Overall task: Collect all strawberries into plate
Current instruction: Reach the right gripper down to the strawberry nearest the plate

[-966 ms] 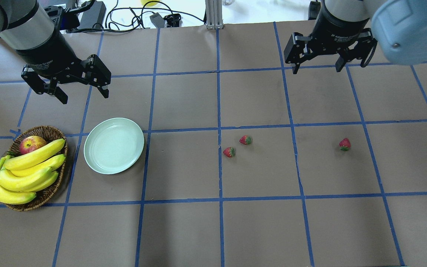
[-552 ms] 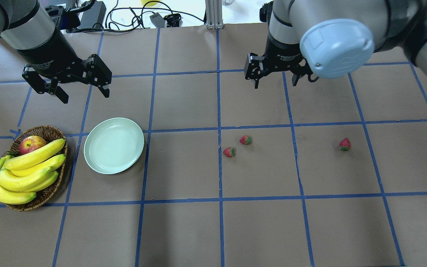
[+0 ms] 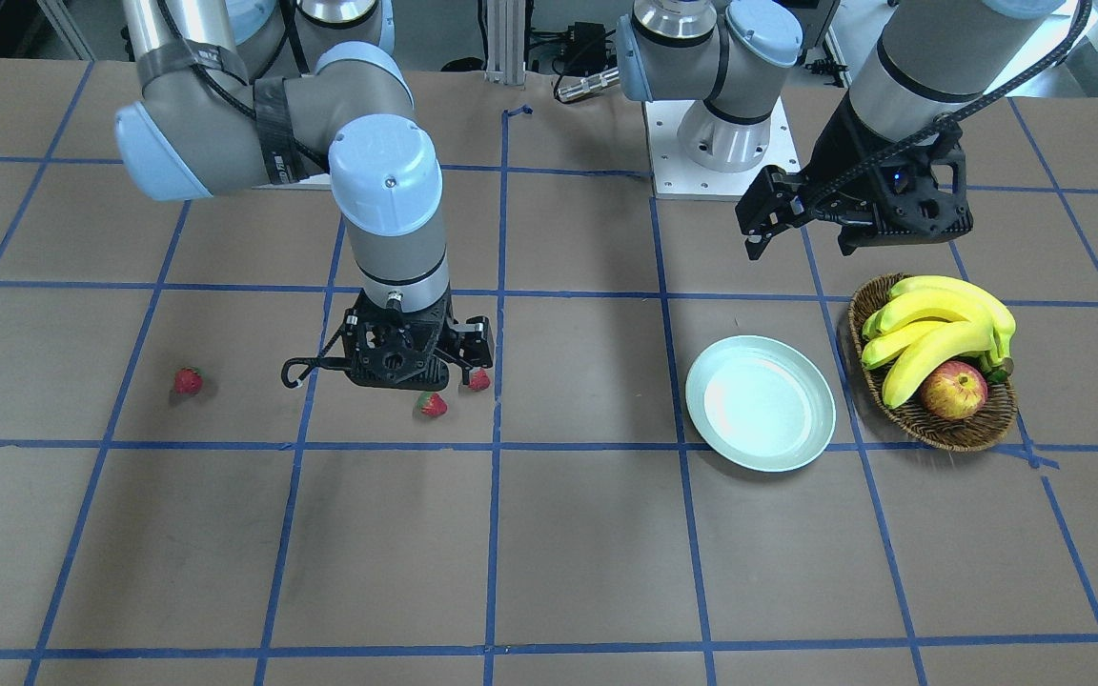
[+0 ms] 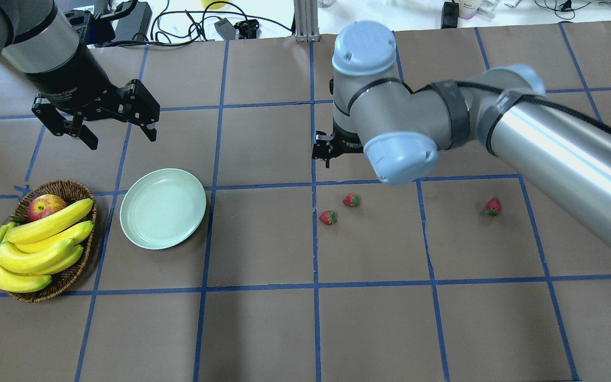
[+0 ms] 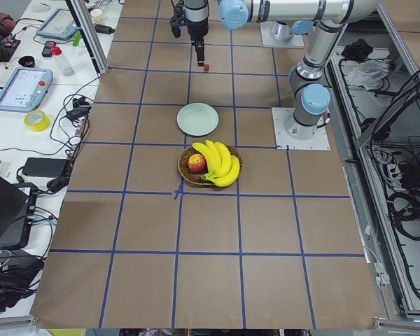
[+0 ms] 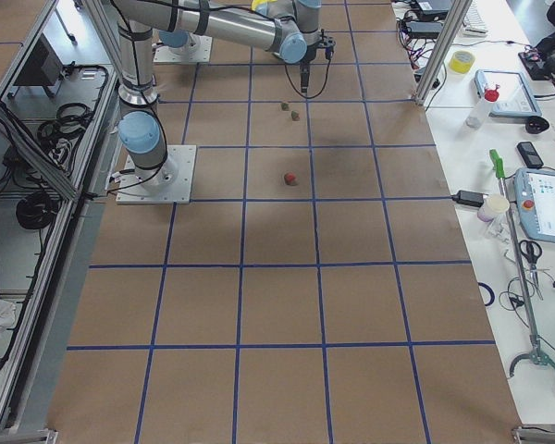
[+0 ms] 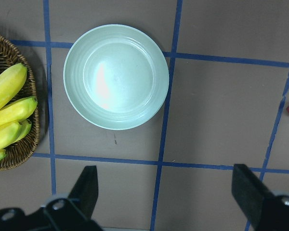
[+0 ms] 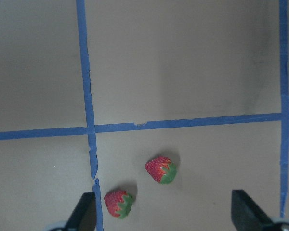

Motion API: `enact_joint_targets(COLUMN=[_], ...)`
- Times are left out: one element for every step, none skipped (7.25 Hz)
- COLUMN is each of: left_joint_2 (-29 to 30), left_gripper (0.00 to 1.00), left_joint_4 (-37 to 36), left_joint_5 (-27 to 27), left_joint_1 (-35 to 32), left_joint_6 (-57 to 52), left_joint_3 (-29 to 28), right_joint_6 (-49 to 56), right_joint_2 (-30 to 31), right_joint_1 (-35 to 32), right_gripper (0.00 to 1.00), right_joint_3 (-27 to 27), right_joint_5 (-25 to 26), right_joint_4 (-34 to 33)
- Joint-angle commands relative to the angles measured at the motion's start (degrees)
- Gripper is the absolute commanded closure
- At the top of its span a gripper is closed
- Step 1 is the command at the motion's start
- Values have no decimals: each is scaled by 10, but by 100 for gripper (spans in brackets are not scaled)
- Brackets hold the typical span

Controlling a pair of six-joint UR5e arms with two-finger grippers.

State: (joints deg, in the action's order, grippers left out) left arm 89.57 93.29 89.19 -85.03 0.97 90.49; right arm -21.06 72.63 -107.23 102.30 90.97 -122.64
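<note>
Three strawberries lie on the brown table: two close together near the middle [image 4: 351, 200] [image 4: 328, 217], one alone further right [image 4: 493, 206]. The pale mint plate [image 4: 163, 208] is empty, beside the basket. My right gripper [image 3: 413, 381] is open and hovers just behind the middle pair; both berries [image 8: 161, 169] [image 8: 118, 203] show between its fingers in the right wrist view. In the overhead view the arm hides most of that gripper. My left gripper [image 4: 121, 135] is open and empty, held above the table behind the plate [image 7: 115, 77].
A wicker basket [image 4: 67, 187] with bananas [image 4: 35, 244] and an apple [image 4: 45, 206] stands left of the plate. Cables and boxes lie past the table's far edge. Blue tape lines grid the table.
My right arm has swung left from the far right of the table to above the middle pair of strawberries. The left arm, plate and strawberries have not moved.
</note>
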Motion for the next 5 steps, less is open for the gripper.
enact_joint_targets(left_joint_2=[0,0,0,0,0], left_gripper=[0,0,0,0,0], left_joint_4=[0,1,1,1,1], left_joint_5=[1,1,0,1,0], left_joint_1=[1,0,0,0,0], left_joint_6=[0,0,0,0,0], left_joint_3=[0,0,0,0,0], right_joint_6=[-64,-118,-223,-222,-224], right_joint_2=[-14,-30,-43,-43,-49], right_joint_1=[-18,-35,-46,-49,-54], right_gripper=[0,0,0,0,0], right_joint_3=[82,81,73,58,59], right_joint_5=[-1,-1,-5,0,-7], right_joint_4=[-102,-100,-102,-97,-97])
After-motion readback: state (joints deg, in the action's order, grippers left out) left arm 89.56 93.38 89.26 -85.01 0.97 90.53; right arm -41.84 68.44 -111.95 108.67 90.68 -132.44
